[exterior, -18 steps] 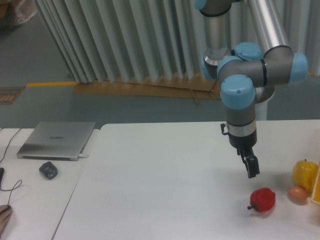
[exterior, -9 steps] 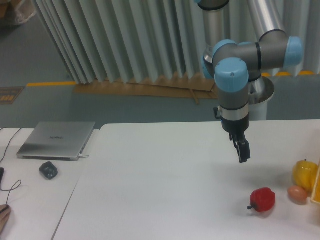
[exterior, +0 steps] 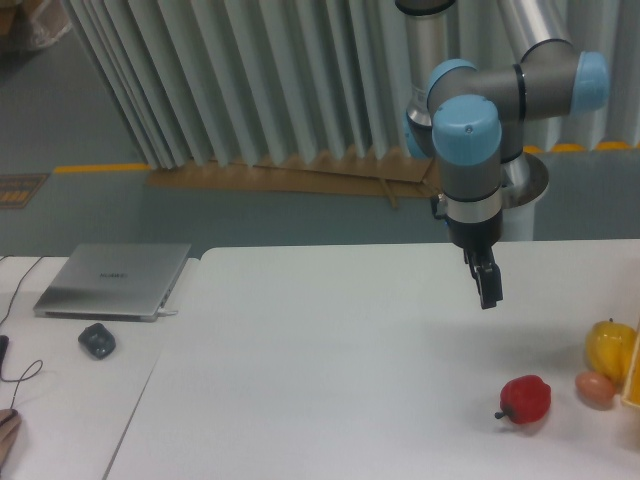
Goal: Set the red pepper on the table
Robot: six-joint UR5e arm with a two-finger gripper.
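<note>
Since the red pepper (exterior: 526, 399) is lying on the table (exterior: 330, 360), below the pincer (exterior: 489, 287) and a little to its right in this view, the placing step is looking finished. The pincer is hanging in the air well apart from the pepper, pointing downward and holding nothing. It is facing the camera edge-on, so I cannot tell how far its jaws are standing apart. The pepper is resting on its side with its dark stem pointing left, and nothing is touching it. A yellow pepper (exterior: 609, 347) and a small orange fruit (exterior: 596, 389) are sitting further right of the pincer, near the table's edge, the fruit just beside the red pepper. Judging by this, the next move is calling only for the arm to be pulling clear, keeping away from the pepper so it is not being knocked or rolled.
</note>
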